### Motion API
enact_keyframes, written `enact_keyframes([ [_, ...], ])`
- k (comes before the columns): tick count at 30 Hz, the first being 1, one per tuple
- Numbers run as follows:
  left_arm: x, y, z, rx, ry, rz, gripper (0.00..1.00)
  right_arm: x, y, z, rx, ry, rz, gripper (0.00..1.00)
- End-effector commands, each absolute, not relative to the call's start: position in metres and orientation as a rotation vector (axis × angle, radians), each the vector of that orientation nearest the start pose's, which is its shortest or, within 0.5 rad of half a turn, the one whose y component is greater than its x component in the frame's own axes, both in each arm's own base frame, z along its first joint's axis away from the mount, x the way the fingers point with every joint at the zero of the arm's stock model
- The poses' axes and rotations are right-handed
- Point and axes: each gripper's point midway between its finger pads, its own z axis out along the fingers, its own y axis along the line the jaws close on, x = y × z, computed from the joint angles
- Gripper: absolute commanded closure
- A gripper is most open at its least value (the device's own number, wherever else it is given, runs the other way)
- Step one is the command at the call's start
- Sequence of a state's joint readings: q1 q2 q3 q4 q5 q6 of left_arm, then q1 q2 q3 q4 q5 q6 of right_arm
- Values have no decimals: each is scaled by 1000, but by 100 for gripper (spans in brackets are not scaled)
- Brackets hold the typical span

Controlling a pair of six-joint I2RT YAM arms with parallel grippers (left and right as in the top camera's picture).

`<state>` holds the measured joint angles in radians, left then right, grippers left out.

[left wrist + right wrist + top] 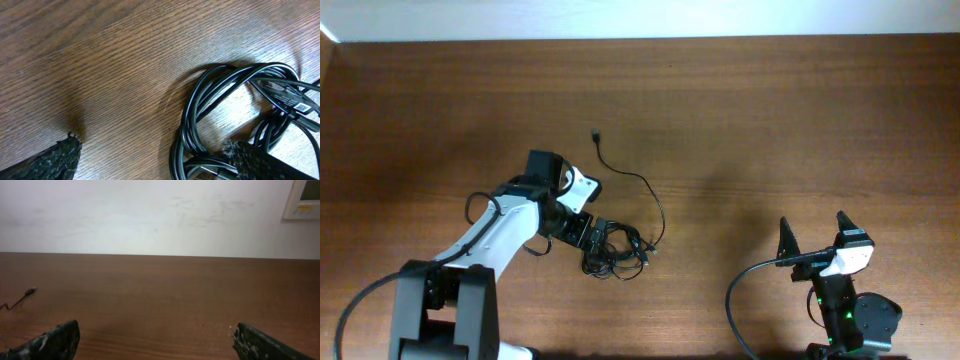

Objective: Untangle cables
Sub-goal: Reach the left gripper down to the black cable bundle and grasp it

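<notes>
Just beside the left gripper (588,238), on its side toward the right arm, the cables (615,252) lie bunched in a tight knot on the table (770,110). One loose strand leaves the knot and curves away from the robot, ending in a small plug (595,134) beyond the left gripper.

Left wrist view: fingers (55,160) spread wide, nothing pinched between them. One finger overlaps the edge of the coiled loops; contact cannot be told. The other is over bare wood, apart from the coil.

Right gripper (815,235): well apart from the left gripper, close to its own arm's base. Jaws wide apart, holding nothing, with only tabletop between them.
</notes>
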<state>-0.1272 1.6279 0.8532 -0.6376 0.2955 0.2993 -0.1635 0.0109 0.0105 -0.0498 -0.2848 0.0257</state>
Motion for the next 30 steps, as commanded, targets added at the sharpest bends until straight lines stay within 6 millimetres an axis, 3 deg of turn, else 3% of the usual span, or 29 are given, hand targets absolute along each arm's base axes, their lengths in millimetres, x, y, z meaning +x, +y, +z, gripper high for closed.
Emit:
enact_keyframes([
  [1,278,-87,4,663,2881,-416,0,244,9,162,-65,1622,124,2],
  [8,277,-82,-8,662,2918,-385,1,244,9,162,-65,1622,124,2],
  [12,278,-78,-10,670,2924,-333,7,244,9,162,-64,1622,124,2],
  [21,277,-95,-12,813,2887,-234,6,244,9,162,-64,1622,124,1],
  [27,279,-93,-12,817,2884,-194,14,244,9,162,-65,1622,124,1],
  [30,281,-93,-12,816,2877,-193,41,244,9,162,-65,1622,124,2],
])
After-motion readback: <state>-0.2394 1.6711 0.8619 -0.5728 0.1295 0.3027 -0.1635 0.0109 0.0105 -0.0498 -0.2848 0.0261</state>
